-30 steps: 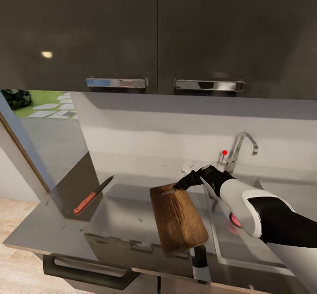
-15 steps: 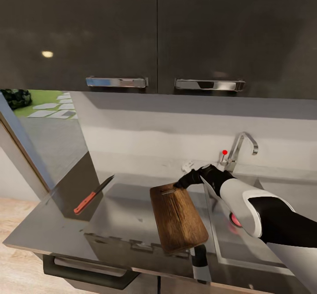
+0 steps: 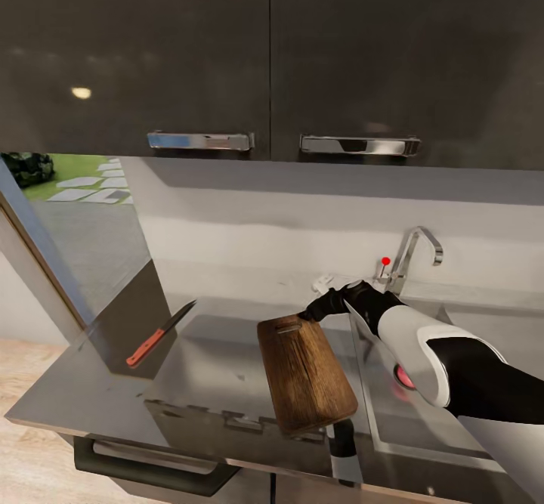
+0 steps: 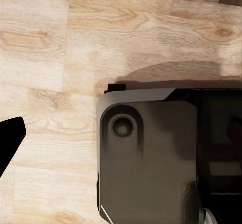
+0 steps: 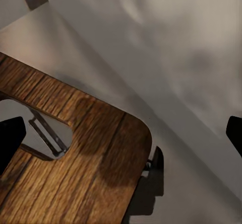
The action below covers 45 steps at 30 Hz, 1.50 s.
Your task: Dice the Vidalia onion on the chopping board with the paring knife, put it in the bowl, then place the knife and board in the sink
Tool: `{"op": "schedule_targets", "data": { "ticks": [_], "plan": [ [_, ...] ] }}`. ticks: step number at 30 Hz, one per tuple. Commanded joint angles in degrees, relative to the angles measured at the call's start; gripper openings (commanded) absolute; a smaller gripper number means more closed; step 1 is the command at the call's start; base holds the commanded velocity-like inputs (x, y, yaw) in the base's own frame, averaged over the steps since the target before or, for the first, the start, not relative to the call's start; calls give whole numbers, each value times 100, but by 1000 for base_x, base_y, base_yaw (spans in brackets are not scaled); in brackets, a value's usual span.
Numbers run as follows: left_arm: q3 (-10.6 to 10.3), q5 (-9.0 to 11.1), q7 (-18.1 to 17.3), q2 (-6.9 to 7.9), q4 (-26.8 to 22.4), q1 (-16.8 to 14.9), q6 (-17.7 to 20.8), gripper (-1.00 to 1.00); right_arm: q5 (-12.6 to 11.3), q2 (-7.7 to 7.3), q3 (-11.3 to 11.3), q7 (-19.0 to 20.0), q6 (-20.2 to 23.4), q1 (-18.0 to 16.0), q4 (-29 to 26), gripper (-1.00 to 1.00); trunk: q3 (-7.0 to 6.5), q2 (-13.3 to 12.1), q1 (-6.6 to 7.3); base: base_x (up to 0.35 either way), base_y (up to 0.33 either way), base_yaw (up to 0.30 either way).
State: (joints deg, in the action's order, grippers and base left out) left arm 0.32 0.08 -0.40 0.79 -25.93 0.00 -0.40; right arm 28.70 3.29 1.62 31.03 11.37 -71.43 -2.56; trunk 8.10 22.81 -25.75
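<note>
Chopping board [image 5: 75,158] corner between spread-apart fingers of right gripper [image 3: 311,313]; left jaws' state unclear.

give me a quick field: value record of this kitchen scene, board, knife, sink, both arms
board: dark brown wooden chopping board flat on the grey countertop, far end with its cut-out toward the wall
knife: red-handled paring knife on the countertop, apart from the board, on its left
sink: grey basin right of the board, chrome faucet behind
right gripper: at the board's far end, jaws spread
left gripper: over the wood floor, jaw state unclear
</note>
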Motion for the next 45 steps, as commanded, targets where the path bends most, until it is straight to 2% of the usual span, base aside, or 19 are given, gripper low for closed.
{"op": "schedule_targets", "data": {
  "ticks": [1,35,45],
  "plan": [
    [3,1,-4,0,-4,0,-4,100,-14,-1,14,23,41,-2,-14,100,13,11,-3,0,0,0],
    [3,1,-4,-9,9,0,-4,100,-31,-56,5,26,-47,-2,-16,100,312,11,-3,0,0,0],
    [3,1,-4,-9,9,0,-4,100,-32,-51,-1,26,-51,-2,-34,100,327,11,-3,0,0,0]
  ]
}}
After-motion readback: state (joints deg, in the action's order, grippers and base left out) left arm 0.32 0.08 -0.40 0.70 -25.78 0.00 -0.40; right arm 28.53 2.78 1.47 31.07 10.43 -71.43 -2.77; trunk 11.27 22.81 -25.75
